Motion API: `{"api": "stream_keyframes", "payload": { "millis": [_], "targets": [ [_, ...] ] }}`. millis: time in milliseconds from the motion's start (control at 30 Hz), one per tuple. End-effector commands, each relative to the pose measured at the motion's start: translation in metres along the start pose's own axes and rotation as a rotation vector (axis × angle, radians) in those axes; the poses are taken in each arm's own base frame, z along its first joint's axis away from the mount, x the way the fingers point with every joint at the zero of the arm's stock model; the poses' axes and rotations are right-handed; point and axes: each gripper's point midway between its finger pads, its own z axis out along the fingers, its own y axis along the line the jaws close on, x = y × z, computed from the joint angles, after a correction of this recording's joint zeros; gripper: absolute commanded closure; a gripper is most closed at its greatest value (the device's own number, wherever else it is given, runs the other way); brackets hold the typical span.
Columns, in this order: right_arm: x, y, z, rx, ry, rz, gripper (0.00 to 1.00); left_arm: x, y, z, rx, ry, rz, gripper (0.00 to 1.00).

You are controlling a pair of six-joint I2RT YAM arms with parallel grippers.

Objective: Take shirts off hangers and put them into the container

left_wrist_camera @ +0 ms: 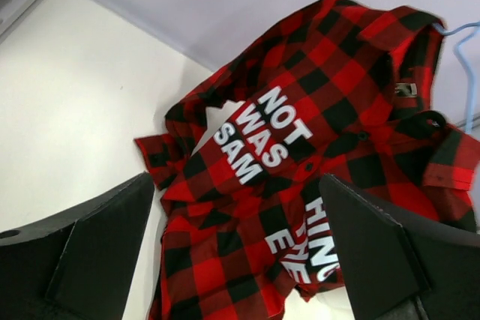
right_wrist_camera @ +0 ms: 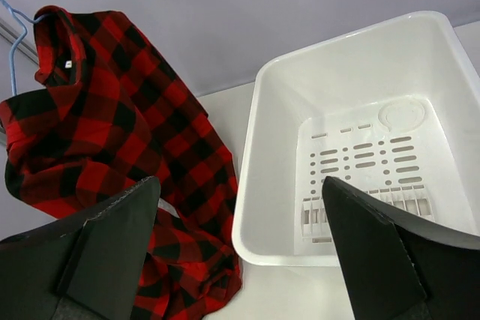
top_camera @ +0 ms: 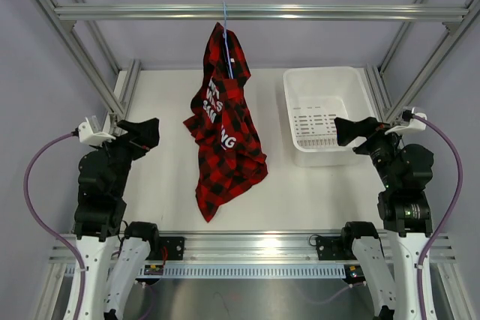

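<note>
I see the shirt (top_camera: 225, 140) on its hanger (top_camera: 225, 19), hooked over the frame bar (top_camera: 337, 13), just left of the container (top_camera: 324, 71). Its long axis runs collar-far to hem-near, with the hem trailing on the bench (top_camera: 161, 192). The left gripper (top_camera: 146, 136) and right gripper (top_camera: 345, 131) have their jaws wide apart, holding nothing.

The middle of the white table (top_camera: 161, 185) is blocked by a floppy red-and-black buffalo-plaid shirt (top_camera: 225, 136), which is hung by a thin light-blue wire hanger (top_camera: 225, 14) from the grey aluminium cross bar (top_camera: 337, 12) and is draped down onto the surface. Bare tabletop is left free to the left of the shirt and in a narrower strip between it and the white rectangular plastic tub (top_camera: 291, 110), whose walls are raised on the right but whose inside is left open from above.
</note>
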Motion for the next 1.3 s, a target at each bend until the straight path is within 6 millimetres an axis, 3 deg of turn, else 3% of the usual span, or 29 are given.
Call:
{"api": "stream_keyframes", "payload": {
  "millis": [0, 133, 167, 200, 233, 267, 300, 367, 400, 433, 467, 500, 533, 567, 600, 667, 700, 733, 767, 800, 833, 867, 900, 933, 967, 1033, 1067, 1267],
  "targets": [
    [-0.001, -0.008, -0.001, 0.035, -0.023, -0.002, 0.01, -0.017, -0.032, -0.011, 0.129, -0.006, 0.062, 0.01],
    [-0.001, -0.002, -0.004, 0.007, -0.022, -0.014, 0.01, -0.016, -0.041, -0.015, 0.141, 0.056, 0.09, 0.01],
    [-0.003, -0.002, -0.005, 0.007, -0.03, -0.016, 0.0, -0.029, -0.051, -0.019, 0.147, 0.047, 0.1, 0.01],
    [-0.004, -0.001, -0.006, 0.003, -0.038, -0.017, 0.01, -0.025, -0.051, -0.019, 0.131, 0.092, 0.109, 0.01],
    [-0.007, 0.001, -0.006, -0.005, -0.05, -0.02, 0.01, -0.023, -0.049, -0.009, 0.092, 0.123, 0.114, 0.01],
    [-0.007, 0.001, -0.006, -0.007, -0.05, -0.019, 0.01, -0.035, -0.059, -0.01, 0.104, 0.107, 0.129, 0.01],
    [-0.007, 0.0, -0.005, -0.004, -0.051, -0.016, 0.01, -0.027, -0.063, -0.002, 0.098, 0.15, 0.145, 0.01],
    [-0.006, -0.001, -0.004, 0.001, -0.045, -0.013, 0.0, -0.032, -0.072, 0.003, 0.091, 0.155, 0.172, 0.01],
    [-0.005, -0.002, -0.002, 0.004, -0.039, -0.008, 0.01, -0.039, -0.091, 0.0, 0.134, 0.155, 0.183, 0.01],
    [-0.005, -0.003, -0.001, 0.01, -0.039, -0.006, 0.0, -0.036, -0.091, 0.014, 0.094, 0.172, 0.204, 0.01],
    [-0.004, -0.005, 0.0, 0.017, -0.037, -0.003, 0.0, -0.038, -0.095, 0.018, 0.084, 0.179, 0.231, 0.01],
    [-0.003, -0.006, 0.001, 0.021, -0.033, -0.001, 0.0, -0.045, -0.113, 0.014, 0.114, 0.178, 0.245, 0.01],
    [-0.002, -0.007, 0.002, 0.024, -0.03, 0.002, 0.01, -0.051, -0.112, 0.019, 0.076, 0.157, 0.26, 0.01],
    [-0.001, -0.006, 0.002, 0.019, -0.027, 0.0, 0.01, -0.044, -0.114, 0.031, 0.053, 0.179, 0.29, 0.01],
    [-0.001, -0.006, 0.003, 0.021, -0.025, 0.002, 0.01, -0.054, -0.125, 0.03, 0.055, 0.159, 0.295, 0.01],
    [0.0, -0.008, 0.003, 0.025, -0.025, 0.0, 0.01, -0.055, -0.134, 0.038, 0.048, 0.167, 0.31, 0.01],
    [-0.001, -0.007, 0.003, 0.024, -0.027, -0.004, 0.01, -0.044, -0.138, 0.048, 0.034, 0.205, 0.331, 0.01],
    [0.0, -0.008, 0.003, 0.026, -0.025, -0.005, 0.0, -0.058, -0.146, 0.05, 0.021, 0.158, 0.328, 0.01],
    [0.0, -0.009, 0.004, 0.028, -0.026, -0.008, 0.0, -0.058, -0.154, 0.052, 0.023, 0.152, 0.338, 0.01],
    [0.0, -0.009, 0.004, 0.03, -0.025, -0.011, 0.0, -0.049, -0.153, 0.065, -0.016, 0.173, 0.363, 0.01],
    [0.0, -0.009, 0.004, 0.028, -0.026, -0.009, 0.01, -0.063, -0.168, 0.066, 0.0, 0.145, 0.347, 0.01],
    [-0.001, -0.008, 0.004, 0.026, -0.027, -0.008, 0.01, -0.064, -0.173, 0.072, -0.007, 0.145, 0.356, 0.01],
    [-0.001, -0.008, 0.005, 0.023, -0.025, -0.008, 0.0, -0.046, -0.175, 0.086, -0.047, 0.18, 0.406, 0.01],
    [0.001, -0.008, 0.005, 0.02, -0.021, -0.006, 0.0, -0.044, -0.182, 0.091, -0.053, 0.176, 0.421, 0.01],
    [0.001, -0.007, 0.006, 0.019, -0.02, -0.003, 0.0, -0.056, -0.197, 0.09, -0.036, 0.144, 0.41, 0.01],
    [0.003, -0.009, 0.007, 0.018, -0.018, -0.003, 0.01, -0.037, -0.21, 0.103, -0.025, 0.172, 0.429, 0.01],
    [0.003, -0.009, 0.007, 0.021, -0.019, -0.004, 0.01, -0.043, -0.219, 0.103, -0.008, 0.159, 0.411, 0.01],
    [0.004, -0.011, 0.005, 0.031, -0.017, -0.017, 0.0, -0.019, -0.231, 0.125, -0.001, 0.198, 0.402, 0.13]
  ]
}}
